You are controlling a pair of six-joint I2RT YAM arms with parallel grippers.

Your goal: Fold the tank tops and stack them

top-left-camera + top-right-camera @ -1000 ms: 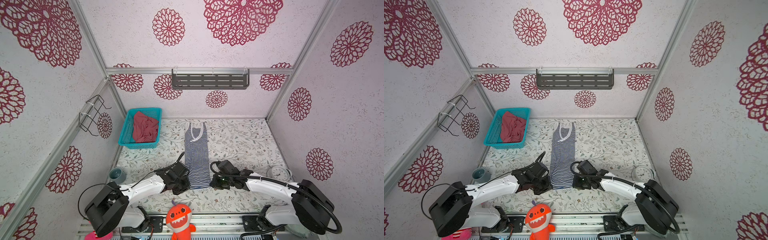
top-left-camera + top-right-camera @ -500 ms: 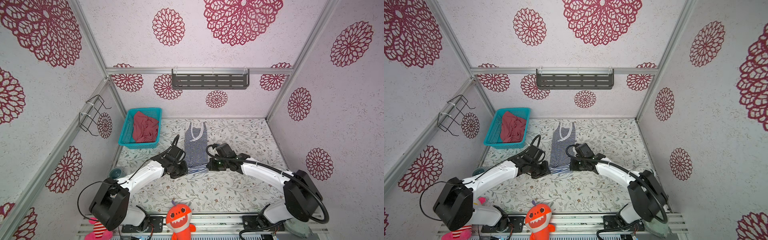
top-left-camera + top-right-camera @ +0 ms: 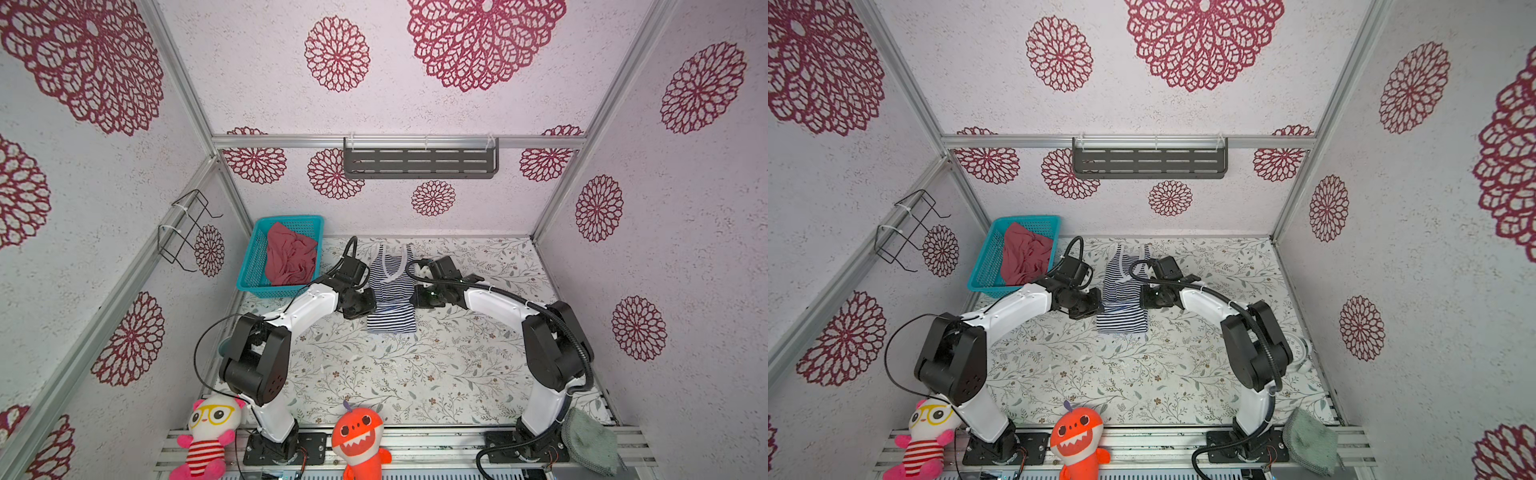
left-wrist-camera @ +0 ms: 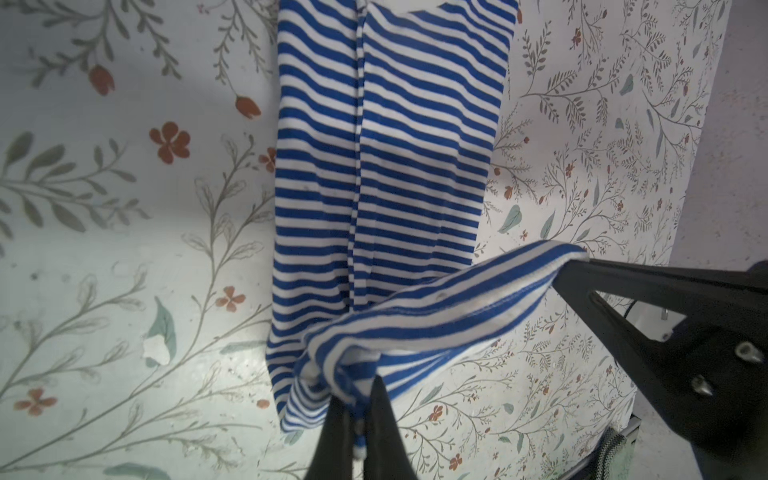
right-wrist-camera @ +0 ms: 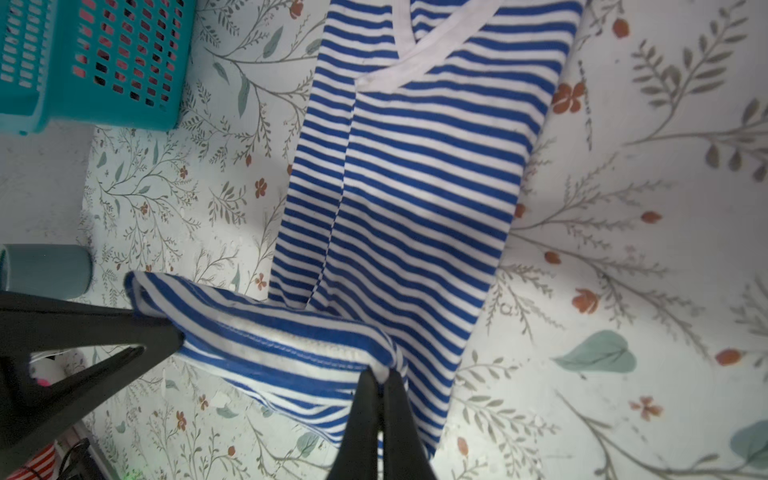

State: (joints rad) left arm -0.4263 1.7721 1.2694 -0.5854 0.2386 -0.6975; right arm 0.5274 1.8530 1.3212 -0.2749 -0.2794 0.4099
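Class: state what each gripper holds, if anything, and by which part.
Both hold the striped tank top by its bottom hem: the left gripper pinches one corner, the right gripper the other.

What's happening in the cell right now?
Both arms are working on the navy-and-white striped tank top, which lies lengthwise on the floral-patterned table. The left hand and the right hand are each shut on one corner of its hem, holding that edge raised over the garment's lower half, so this looks like the halfway fold. The plain rose-red tank top sits crumpled in the teal plastic basket, not yet folded.
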